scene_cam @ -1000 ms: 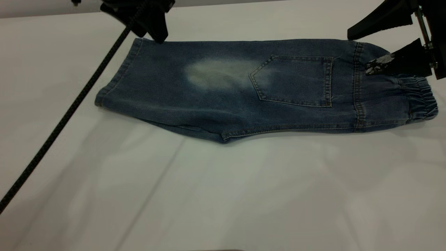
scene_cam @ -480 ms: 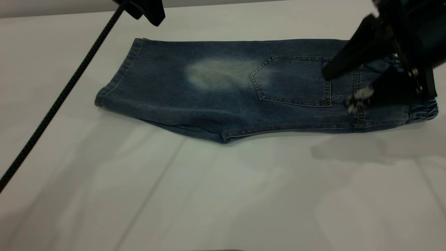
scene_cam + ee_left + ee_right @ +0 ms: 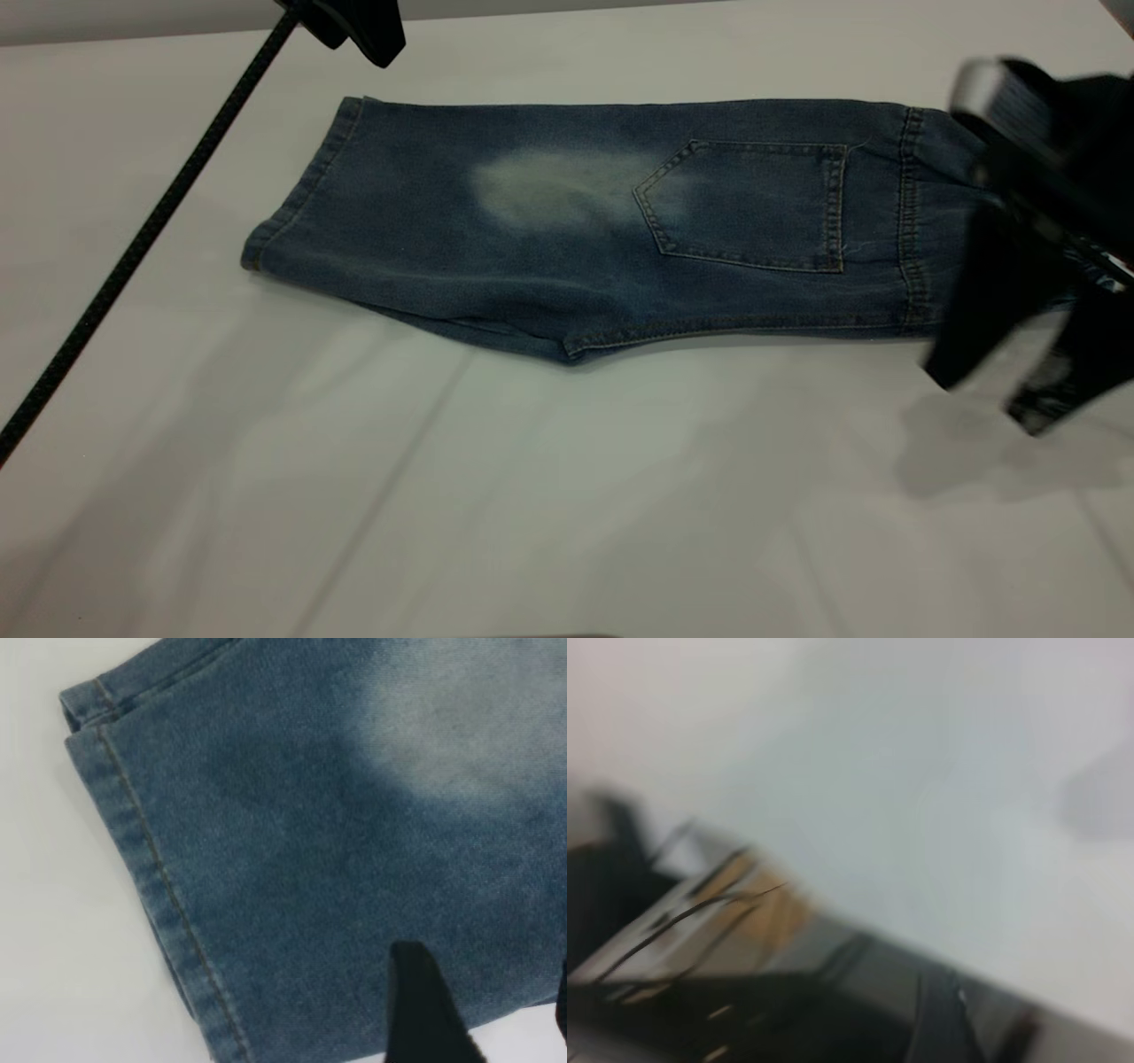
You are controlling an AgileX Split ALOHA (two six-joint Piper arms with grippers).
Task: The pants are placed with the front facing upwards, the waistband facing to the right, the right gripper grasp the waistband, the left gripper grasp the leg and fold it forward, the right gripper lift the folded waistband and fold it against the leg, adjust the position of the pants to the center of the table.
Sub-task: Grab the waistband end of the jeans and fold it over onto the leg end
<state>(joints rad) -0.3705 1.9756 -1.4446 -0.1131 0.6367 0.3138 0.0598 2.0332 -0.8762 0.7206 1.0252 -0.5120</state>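
The short blue denim pants [image 3: 620,230] lie flat on the plain white tabletop [image 3: 496,496], toward its far side, folded lengthwise so that the back patch pocket [image 3: 749,204] faces up beside a pale faded patch [image 3: 554,186]. The stitched leg hem [image 3: 297,199] points to the left; the puckered elastic waistband [image 3: 961,164] is at the right end, mostly hidden behind the right arm.

The right gripper [image 3: 1001,390], a black angular claw with a silver-grey part on its body, hangs over the near right corner of the pants, its two fingers [image 3: 961,346] spread apart and pointing down past the near edge of the denim toward bare tabletop, with nothing between them. Whether it touches the cloth cannot be told.

The left gripper [image 3: 354,22], a black blocky claw trailing a thin braided cable [image 3: 133,257], sits above the far left corner of the pants, clear of the hem. In the left wrist view one black finger [image 3: 425,1010] shows above the denim, with the hem [image 3: 146,868] to one side; the gap between its fingers cannot be told
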